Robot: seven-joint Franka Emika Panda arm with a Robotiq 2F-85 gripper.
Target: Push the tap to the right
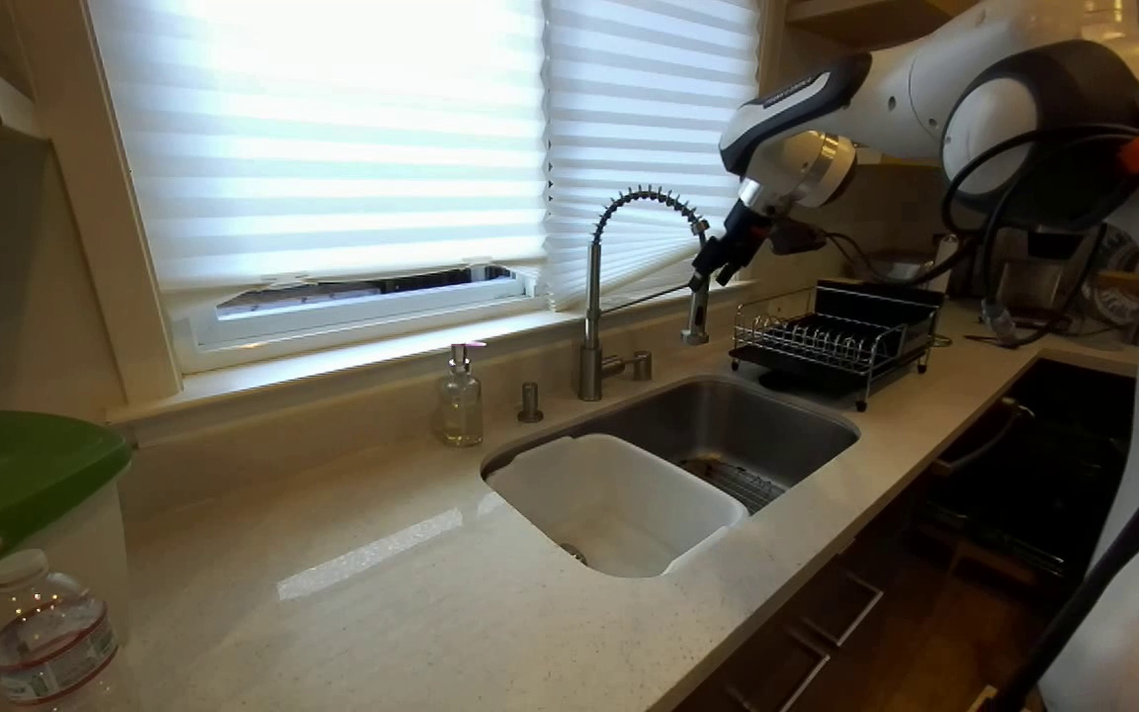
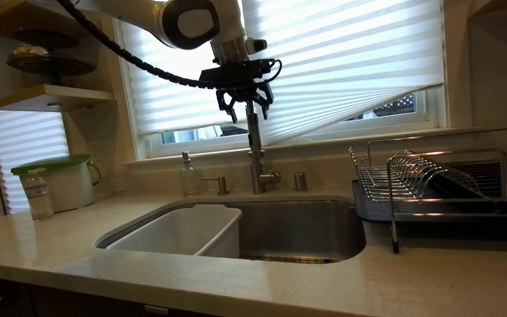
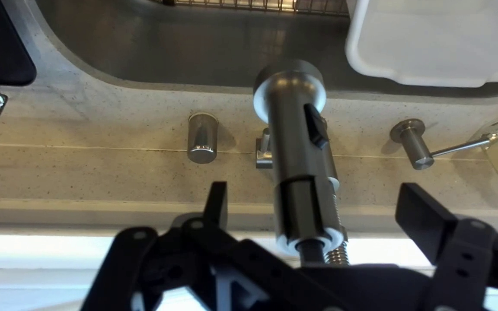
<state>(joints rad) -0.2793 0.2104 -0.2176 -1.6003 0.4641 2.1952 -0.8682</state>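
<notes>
Tap (image 1: 592, 318) stands behind the sink (image 1: 728, 415): long axis vertical, coiled neck (image 1: 649, 195) arching out on the sink side, nozzle (image 1: 695, 321) pointing down. Gripper (image 2: 250, 119) is spread wide, fingers (image 3: 217, 203) straddling the nozzle, a gap each side. In an exterior view the neck shows in profile; wrist view looks down on the nozzle. Only the exterior views show the water bottle (image 2: 38, 196) and green-lidded bin (image 2: 72, 189). I count one each of tap, soap bottle (image 1: 461, 400), white tub (image 1: 619, 485), dish rack (image 1: 832, 346); two stubby metal fittings (image 3: 202, 140).

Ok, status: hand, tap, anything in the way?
Hand open, straddling the tap. Gaps on both sides in the wrist view. Dish rack apart from tap, possibly in the way.
</notes>
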